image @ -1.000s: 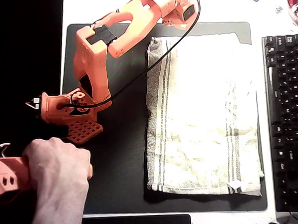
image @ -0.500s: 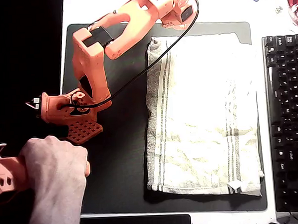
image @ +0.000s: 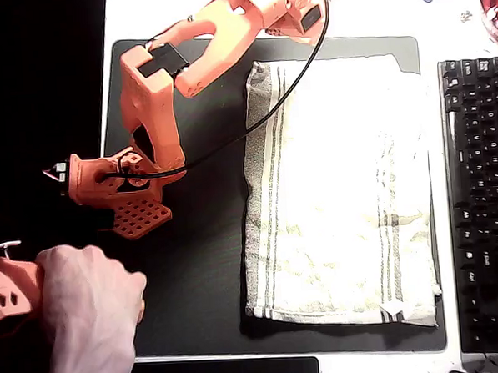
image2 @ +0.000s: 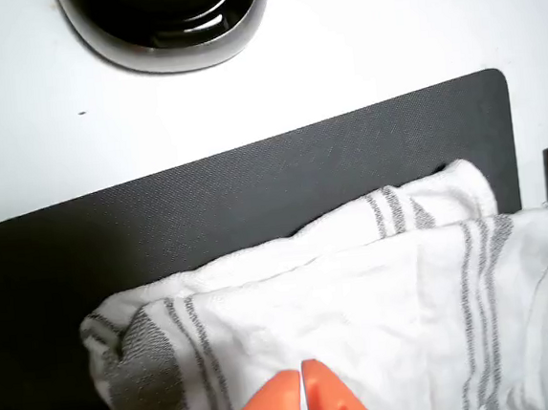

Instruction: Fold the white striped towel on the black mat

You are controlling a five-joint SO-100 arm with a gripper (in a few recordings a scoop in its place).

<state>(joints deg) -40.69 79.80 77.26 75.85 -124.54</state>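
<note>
**Orange gripper over folded towel, far edge of mat**

Gripper (image2: 304,394): two orange fingertips at the bottom edge of the wrist view, tips pressed together with only a hairline seam between them; jaws closed, nothing seen between them. The tips overlap the cloth in the picture; whether they touch it cannot be told. In the overhead view the gripper end (image: 302,12) sits at the top of the frame, over the mat's far edge, just beyond the towel's top left corner.

White striped towel (image: 337,190): off-white, wrinkled, lying flat on the mat's right half as a tall rectangle. Grey-green stripe bands run lengthwise near its left edge and again right of centre. A small white tag shows at the lower right corner. In the wrist view two layers are visible (image2: 359,293), the upper one lying over the lower, with striped bands at both ends.

Black mat (image: 202,239): dark, rectangular, rounded corners; its left half bare apart from the arm's base. The towel's lower right corner reaches the mat's right edge.

Orange arm (image: 149,116): base at the mat's left side, links arching up and right; a black cable (image: 254,123) runs from base to wrist, crossing the towel's top left corner.

Black keyboard (image: 482,199): right of the mat, on the white table (image: 373,13).

Dark round object with a grey rim (image2: 166,18): on the table beyond the mat, wrist view.
</note>
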